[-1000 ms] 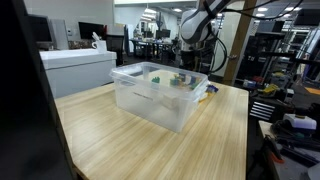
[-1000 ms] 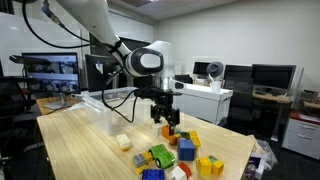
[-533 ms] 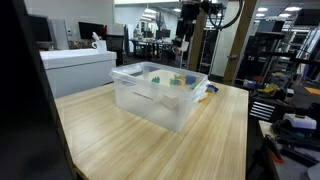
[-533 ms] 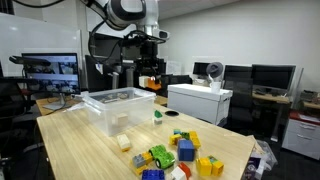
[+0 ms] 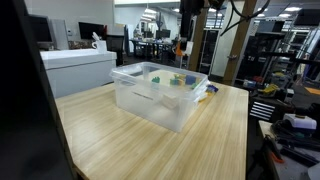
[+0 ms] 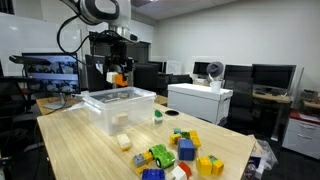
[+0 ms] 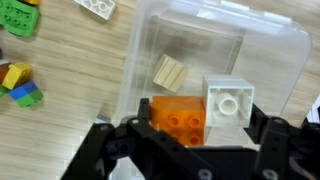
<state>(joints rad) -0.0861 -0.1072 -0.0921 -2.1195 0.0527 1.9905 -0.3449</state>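
1. Surroundings: a clear bin (image 6: 100, 112) is set on a wooden table (image 6: 70, 150). Its top is open, and a tan block (image 7: 168, 72) is seen on its floor in the wrist view.
2. Loose items: a heap of coloured blocks (image 6: 185, 150) is spread on the table at 4 o'clock from the bin, well apart from it. A cream block (image 6: 124, 142) is placed near the bin's front wall at 6 o'clock.
3. Pincer: the pincer (image 6: 120, 76) is positioned in the air at 12 o'clock above the bin, clear of its rim. In an exterior view the pincer (image 5: 183, 42) is seen over the far side of the bin.
4. Grip: the jaws are set wide and are closed on an orange block (image 7: 178, 122). A white block (image 7: 228, 103) is pressed against it at 3 o'clock, between the same jaws.
5. Position: the orange block is carried in the grip, above the open bin. The tan block is seen below it, at 11 o'clock in the wrist view.
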